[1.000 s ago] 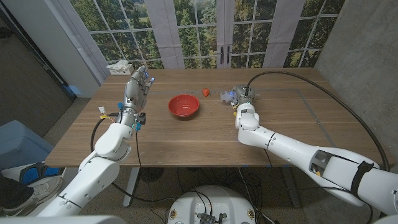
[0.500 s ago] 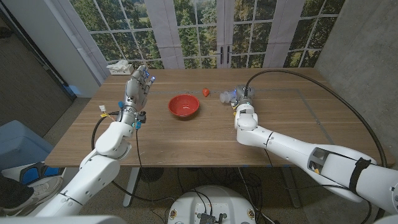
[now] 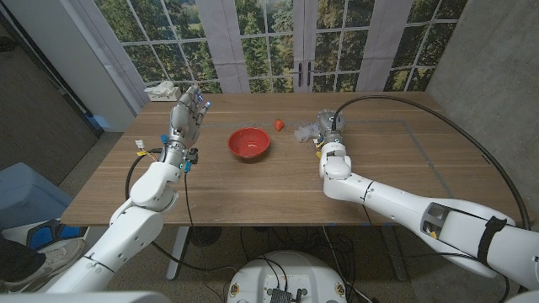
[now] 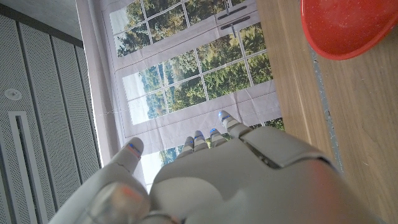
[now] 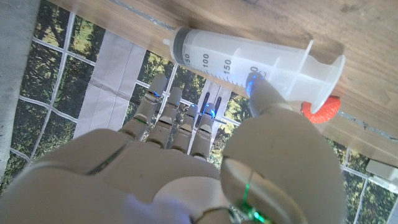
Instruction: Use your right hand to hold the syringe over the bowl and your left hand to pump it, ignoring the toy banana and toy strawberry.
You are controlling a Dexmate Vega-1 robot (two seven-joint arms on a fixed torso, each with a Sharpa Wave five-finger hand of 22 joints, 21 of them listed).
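Observation:
A clear syringe [image 5: 249, 61] with printed marks lies close to the wooden table [image 3: 253, 189]. My right hand [image 3: 327, 128] is letting go of it, the thumb tip [image 5: 256, 84] on the barrel and the fingers [image 5: 177, 115] along its other side. In the head view the syringe [image 3: 303, 131] is a pale blur just left of that hand. The red bowl [image 3: 249, 143] stands at mid-table, to the left of the syringe, and its rim [image 4: 348, 28] also appears in the left wrist view. My left hand [image 3: 187, 114] is raised left of the bowl, holding nothing, fingers apart; it appears from behind [image 4: 236, 180].
A small red toy strawberry [image 3: 278, 124] lies between the bowl and the syringe, and it shows beside the syringe's flange [image 5: 320, 111]. A white crumpled object [image 3: 162, 89] sits at the table's far left corner. A black cable [image 3: 404, 109] arcs over the right side.
My right hand has shifted slightly away along the table, and the syringe has blurred and nudged left with it. My left hand has barely moved.

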